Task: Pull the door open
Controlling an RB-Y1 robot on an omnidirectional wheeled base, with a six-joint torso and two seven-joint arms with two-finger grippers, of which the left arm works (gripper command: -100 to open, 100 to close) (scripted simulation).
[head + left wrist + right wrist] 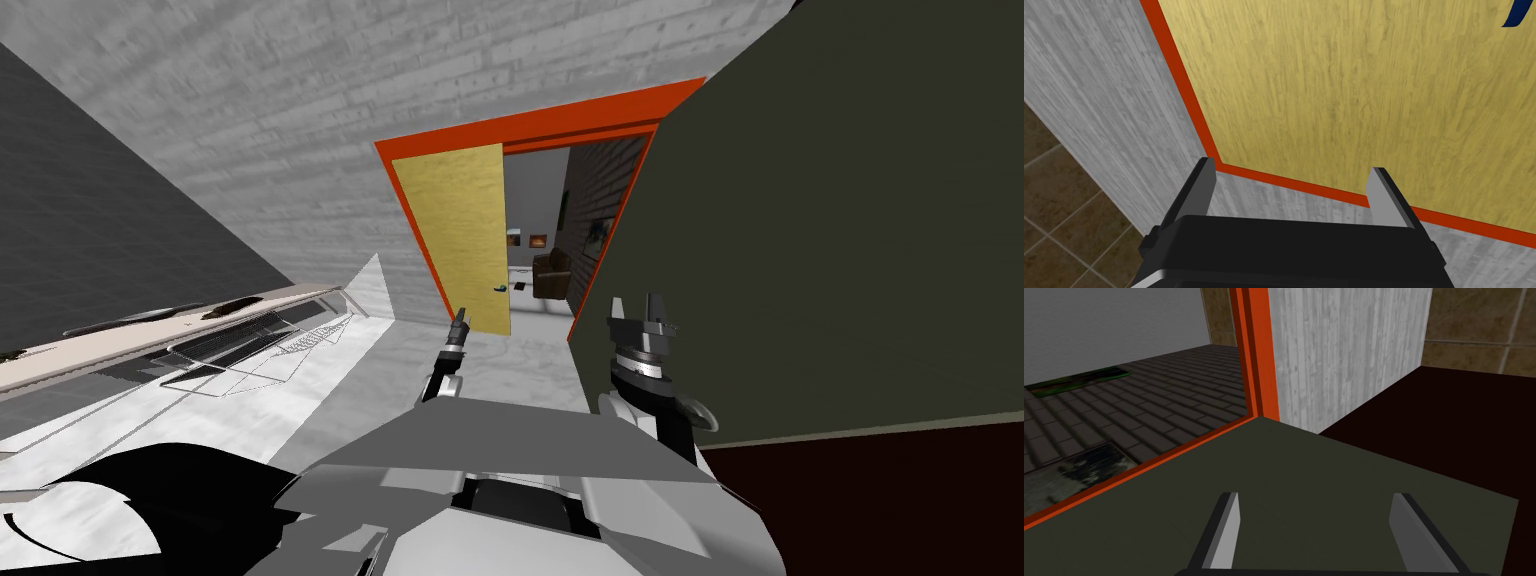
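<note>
Ahead, at twelve o'clock in the head view, the yellow door [450,235] stands in its orange frame [540,125]. It covers the nine o'clock half of the opening. The three o'clock half is a gap with a room beyond, but the yellow door is still shut. Its long axis runs upright, and its free edge borders that gap. The small dark blue handle [497,288] sits low on the free edge.

The left jaws are the nearer pair. They sit well short of the door, and the handle lies at about one o'clock from them, still out of reach. The left forearm reaches forward from the chest. In the left wrist view its fingers [1206,186] are spread wide with nothing between them and face a corner of the frame. The handle there is only a blue sliver [1511,15], well off their line.

The right jaws are raised at three o'clock of the frame, facing the open dark olive door leaf. Their fingers [1226,528] are likewise parted and empty.

As I judge it, the left jaws need to shift toward one o'clock to bracket the handle before any pull back toward six o'clock.
</note>
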